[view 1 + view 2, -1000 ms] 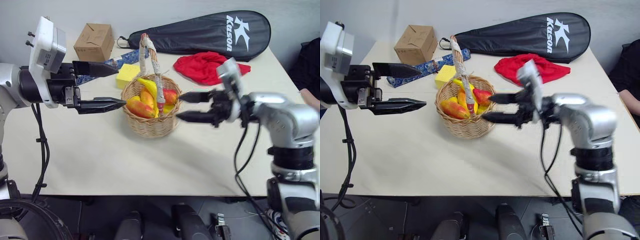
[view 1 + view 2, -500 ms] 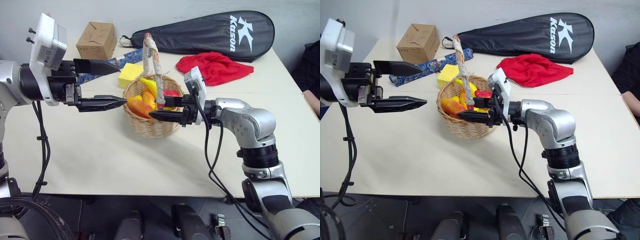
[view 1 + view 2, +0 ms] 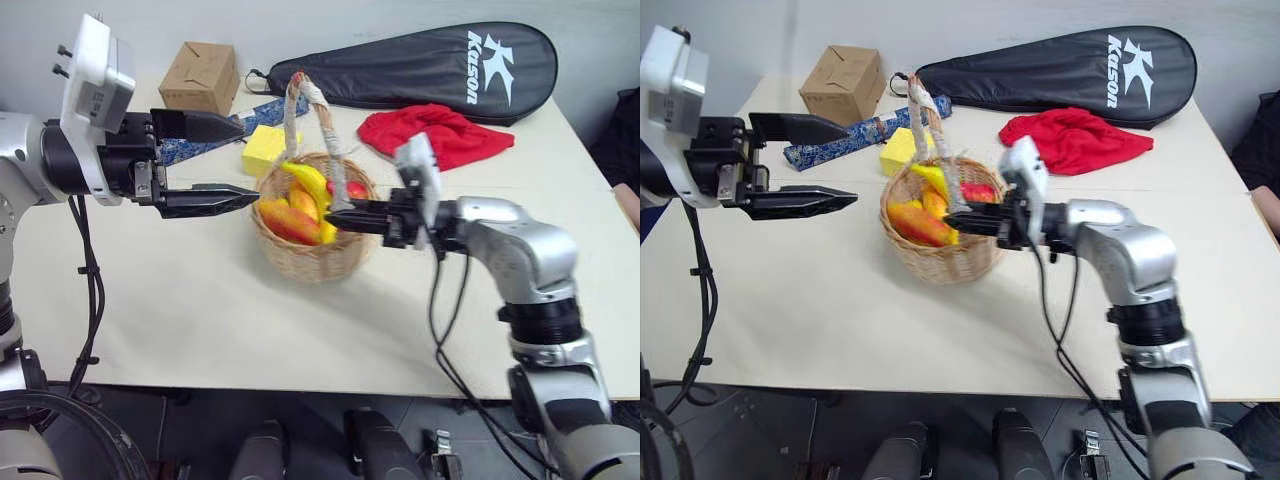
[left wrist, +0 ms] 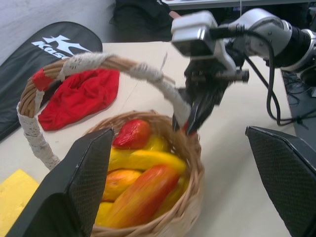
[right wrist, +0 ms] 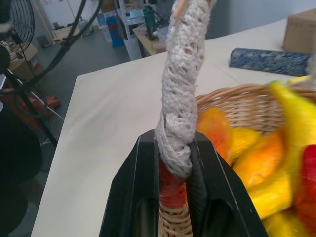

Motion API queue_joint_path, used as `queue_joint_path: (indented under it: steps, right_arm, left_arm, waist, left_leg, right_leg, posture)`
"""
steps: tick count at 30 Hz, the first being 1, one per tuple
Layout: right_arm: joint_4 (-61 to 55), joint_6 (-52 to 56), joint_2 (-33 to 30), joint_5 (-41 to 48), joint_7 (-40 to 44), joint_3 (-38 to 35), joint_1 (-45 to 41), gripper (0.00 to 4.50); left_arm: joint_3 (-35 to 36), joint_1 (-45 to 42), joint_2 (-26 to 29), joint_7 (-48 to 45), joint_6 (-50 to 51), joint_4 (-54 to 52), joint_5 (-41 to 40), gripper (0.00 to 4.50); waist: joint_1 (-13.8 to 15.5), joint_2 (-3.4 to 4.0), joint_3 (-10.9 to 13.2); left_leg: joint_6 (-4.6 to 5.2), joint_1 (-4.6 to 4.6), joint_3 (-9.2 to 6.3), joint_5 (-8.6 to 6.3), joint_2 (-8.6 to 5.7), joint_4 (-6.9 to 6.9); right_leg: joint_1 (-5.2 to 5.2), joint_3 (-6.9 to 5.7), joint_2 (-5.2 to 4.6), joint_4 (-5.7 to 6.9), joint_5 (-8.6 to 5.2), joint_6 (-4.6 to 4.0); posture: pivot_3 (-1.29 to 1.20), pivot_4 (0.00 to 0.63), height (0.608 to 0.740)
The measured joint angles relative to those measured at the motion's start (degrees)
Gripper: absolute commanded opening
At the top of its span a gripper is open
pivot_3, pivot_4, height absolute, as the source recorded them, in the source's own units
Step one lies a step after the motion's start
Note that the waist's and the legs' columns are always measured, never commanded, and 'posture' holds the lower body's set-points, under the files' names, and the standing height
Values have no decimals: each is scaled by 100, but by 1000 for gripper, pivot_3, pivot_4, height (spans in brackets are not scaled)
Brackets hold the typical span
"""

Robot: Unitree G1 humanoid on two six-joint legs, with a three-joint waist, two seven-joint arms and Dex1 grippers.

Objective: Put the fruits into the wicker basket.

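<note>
Fruits [image 3: 305, 205] lie piled inside the wicker basket [image 3: 318, 258], which sits in the middle of the frame in the left eye view: the banana [image 3: 310, 183] curves across the top, one mango [image 3: 288, 220] lies at the front left of the pile, and another fruit shows as a red patch near the right rim. All the fruits in sight are already in, so the loading looks finished.

What has changed is the right pincer [image 3: 345, 216]. A second ago it stood spread just right of the basket; now it has come in and clamped together on the foot of the basket handle [image 5: 181, 113], where the whitish wrapping meets a red patch, as the right wrist view shows plainly. That reads as a grip to lift or shift the basket rather than to fetch more fruit.

The left pincer [image 3: 230, 160] hangs to the left of the basket, spread wide and holding nothing, as it did a second ago.

Behind, on the counter [image 3: 250, 320], sit the sponge block [image 3: 262, 150], the cardboard box [image 3: 200, 76], the red cloth [image 3: 440, 135] and a black racket cover [image 3: 430, 62].

The lower fruits are partly hidden by the rim and the handle, and the basket's far side is out of sight.
</note>
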Motion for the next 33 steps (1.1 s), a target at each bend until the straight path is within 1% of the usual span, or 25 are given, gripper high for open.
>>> queue_joint_path:
  steps: [1, 3, 5, 9, 11, 16, 20, 22, 23, 25, 26, 29, 31, 32, 33]
  right_arm:
    - [-18, 10, -128, 55, 40, -131, 1, 339]
    - [-50, 70, -689, 260, 100, -663, 98, 339]
    - [-12, 140, -1082, 367, 104, -1061, 194, 339]
    - [425, 99, -1686, 324, -32, -1788, 652, 339]
    - [738, -79, -1790, 178, -175, -2048, 927, 339]
    - [1576, -766, -1758, -122, -460, -2554, 1520, 339]
    - [1722, -1321, -1640, -204, -507, -2768, 2014, 339]
    - [1641, -1538, -1601, -220, -486, -2786, 2272, 984]
    - [1579, -1555, -1601, -232, -483, -2778, 2424, 1229]
    - [1580, -1508, -1591, -253, -480, -2765, 2745, 1978]
    - [1580, -1493, -1587, -248, -477, -2766, 2849, 2225]
    - [1458, -1389, -1657, -126, -419, -2946, 3099, 3285]
    - [1343, -1202, -1965, 1, -218, -3183, 3438, 3945]
    - [1321, -1076, -2227, 59, -21, -3413, 3689, 4263]
    - [1321, -976, -2445, 89, 135, -3655, 3842, 4463]
  left_arm:
    - [-10, 3, -12, -4, 1, -1, -9, 4500]
    - [-37, -4, -133, -25, 1, -23, -69, 4500]
    - [-45, -13, -229, -48, 1, -22, -105, 4500]
    - [-119, -37, -421, -87, -4, -1, -151, 4500]
    - [-190, -64, -489, -118, -27, 15, -148, 4500]
    - [-309, -213, -576, -195, -111, 216, -84, 4500]
    - [-397, -291, -594, -302, -208, 258, -33, 4500]
    - [-442, -293, -627, -310, -255, 382, 12, 4500]
    - [-443, -293, -647, -317, -263, 418, 30, 4500]
    - [-453, -292, -663, -370, -301, 451, 54, 4500]
    - [-454, -292, -664, -396, -324, 458, 64, 4500]
    - [-495, -278, -713, -529, -439, 555, 135, 4500]
    - [-545, -272, -764, -616, -488, 668, 160, 4500]
    - [-560, -251, -766, -671, -503, 688, 172, 4500]
    - [-559, -235, -750, -717, -506, 719, 183, 4500]
  waist:
    - [17, 0, 0]
    - [59, 0, 0]
    - [66, 0, 0]
    - [71, 0, 0]
    - [70, 0, 0]
    - [48, 0, 0]
    - [62, 1, 0]
    - [54, 1, 0]
    - [54, 0, 0]
    - [66, 0, -1]
    - [69, 0, -1]
    - [71, 1, -1]
    - [80, 5, 0]
    - [92, 6, 0]
    - [94, 6, 0]
  left_leg:
    - [3, 0, -1, -1, 0, 0]
    - [8, 2, -1, -5, 1, -3]
    - [9, 3, -1, -5, 3, -4]
    - [11, 12, 4, -6, 3, -3]
    - [12, 14, 8, -6, 2, -2]
    - [10, 23, 25, -5, 2, -3]
    - [9, 27, 23, -4, 4, -1]
    - [10, 37, 30, -5, 3, 4]
    - [10, 40, 28, -5, 4, 7]
    - [11, 36, 24, -5, 3, 15]
    - [11, 36, 25, -6, 3, 15]
    - [11, 36, 25, -5, 3, 14]
    - [12, 35, 25, -6, 1, 12]
    - [13, 34, 24, -7, 1, 8]
    - [14, 33, 22, -7, 2, 7]
  right_leg:
    - [0, 0, 0, -2, 0, 0]
    - [1, 1, 1, -5, 0, 0]
    - [2, 3, 4, -16, 0, 0]
    - [9, 6, 5, -26, 0, 0]
    - [11, 6, 6, -24, 0, 0]
    - [7, 4, 12, -9, 0, 0]
    - [11, 6, 13, -8, 0, 0]
    - [20, 6, 13, -4, 1, 1]
    - [24, 6, 13, -4, 1, 1]
    - [25, 7, 13, -1, 1, 1]
    - [24, 7, 12, 0, 1, 1]
    - [24, 7, 13, -1, 1, 1]
    - [23, 6, 12, -2, 1, 1]
    - [23, 6, 12, -7, 1, 1]
    - [25, 6, 14, -14, 1, 1]
  posture:
    - [0, 150, 740]
    - [0, 150, 740]
    - [0, 150, 740]
    - [0, 150, 740]
    - [0, 150, 740]
    - [0, 150, 740]
    - [0, 150, 740]
    - [0, 150, 740]
    - [0, 150, 740]
    - [0, 150, 740]
    - [0, 150, 740]
    - [0, 150, 740]
    - [0, 150, 740]
    - [0, 150, 740]
    - [0, 150, 740]
